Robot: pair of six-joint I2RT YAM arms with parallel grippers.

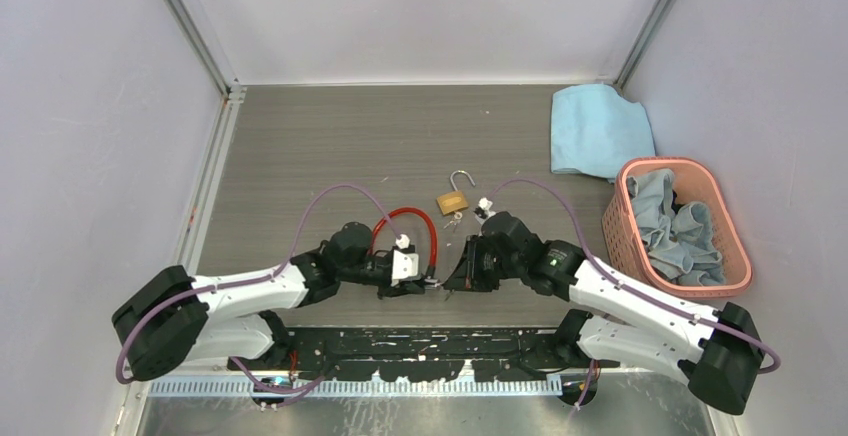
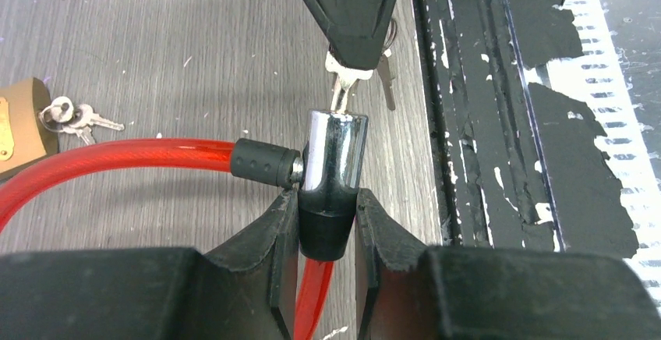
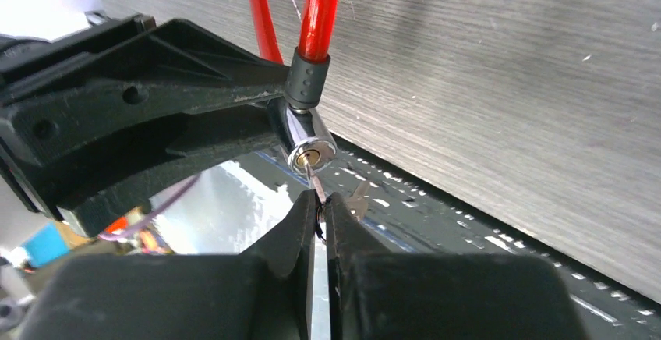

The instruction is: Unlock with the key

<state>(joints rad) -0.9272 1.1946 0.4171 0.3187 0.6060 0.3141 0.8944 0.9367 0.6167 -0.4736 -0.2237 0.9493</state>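
My right gripper [image 3: 321, 200] is shut on a small silvery key bunch. One key's blade [image 3: 312, 175] has its tip in the keyhole of the chrome lock cylinder [image 3: 308, 141] on the red cable lock [image 3: 319, 5]. A second key [image 2: 387, 83] dangles beside it. My left gripper [image 2: 327, 215] is shut on the black collar under the chrome cylinder [image 2: 335, 149] and holds it facing the right gripper [image 2: 351, 12]. In the top view both grippers meet near the table's front edge: the left [image 1: 422, 282] and the right [image 1: 452, 281].
A brass padlock [image 1: 452, 201] with its shackle open lies just behind the grippers, and another small key bunch [image 2: 74, 115] lies beside it. A blue cloth [image 1: 595, 131] and a pink basket [image 1: 668, 163] of cloths are at the right. A black base plate [image 1: 420, 341] runs along the near edge.
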